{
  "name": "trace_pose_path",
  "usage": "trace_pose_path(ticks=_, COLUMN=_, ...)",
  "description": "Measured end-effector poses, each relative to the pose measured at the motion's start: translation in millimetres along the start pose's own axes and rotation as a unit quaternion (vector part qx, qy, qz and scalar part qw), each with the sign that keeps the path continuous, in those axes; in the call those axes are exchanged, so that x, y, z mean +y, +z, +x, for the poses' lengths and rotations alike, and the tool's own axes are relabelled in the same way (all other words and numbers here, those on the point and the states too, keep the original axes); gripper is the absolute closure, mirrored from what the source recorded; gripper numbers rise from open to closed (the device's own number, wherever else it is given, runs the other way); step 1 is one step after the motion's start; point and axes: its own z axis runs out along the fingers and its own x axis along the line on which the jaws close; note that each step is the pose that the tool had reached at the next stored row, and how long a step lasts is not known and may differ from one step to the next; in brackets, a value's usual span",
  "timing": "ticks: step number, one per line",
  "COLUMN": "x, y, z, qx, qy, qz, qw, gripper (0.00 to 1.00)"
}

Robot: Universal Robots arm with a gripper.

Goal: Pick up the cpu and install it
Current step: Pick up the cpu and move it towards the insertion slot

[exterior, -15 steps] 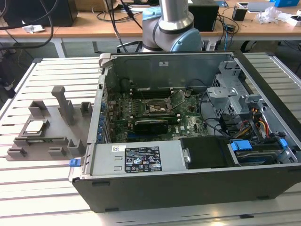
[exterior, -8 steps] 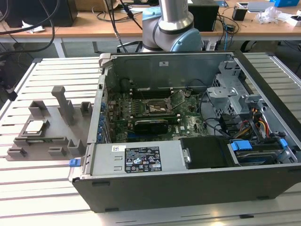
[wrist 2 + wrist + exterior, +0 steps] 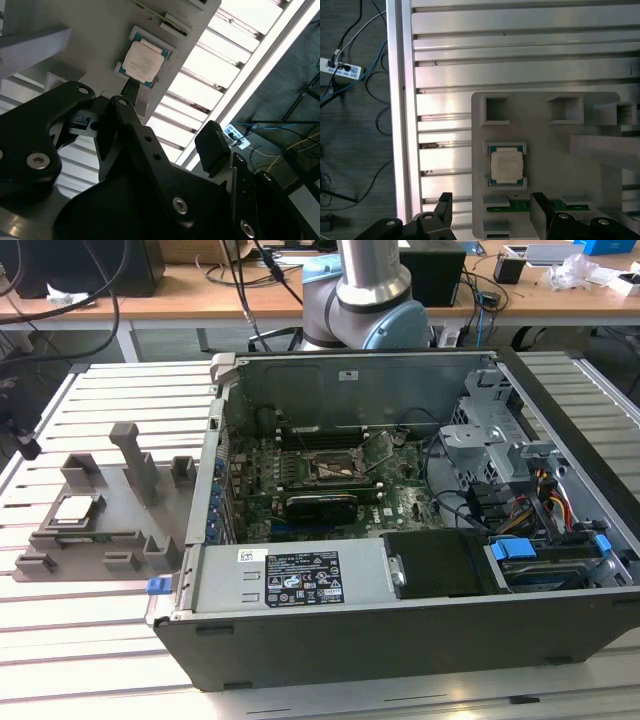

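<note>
The cpu [image 3: 507,165] lies flat in a tray [image 3: 550,150] recess; likely light, stiff, slick-topped and fragile, best pinched at opposite edges; the fingers [image 3: 538,210] stand spread and empty nearby.

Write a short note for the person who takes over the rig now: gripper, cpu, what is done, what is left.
The gripper is open, empty, over the grey holder, near the cpu.
The cpu lies flat in its pocket of the holder, on the slatted table beside the open computer case.
Done: nothing yet.
Left: cpu not picked up, not installed.
</note>
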Motion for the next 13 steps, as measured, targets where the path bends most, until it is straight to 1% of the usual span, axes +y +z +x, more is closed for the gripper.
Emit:
trace_pose_path(ticks=7, x=-0.2, y=12.9, z=0.3, qx=0.0000, qy=0.000, qz=0.0000, qw=1.0000, gripper=0.28)
trace_pose_path(ticks=13, x=-0.4, y=19.8, z=0.4, qx=0.0000, qy=0.000, qz=0.0000, qw=1.0000, gripper=0.28)
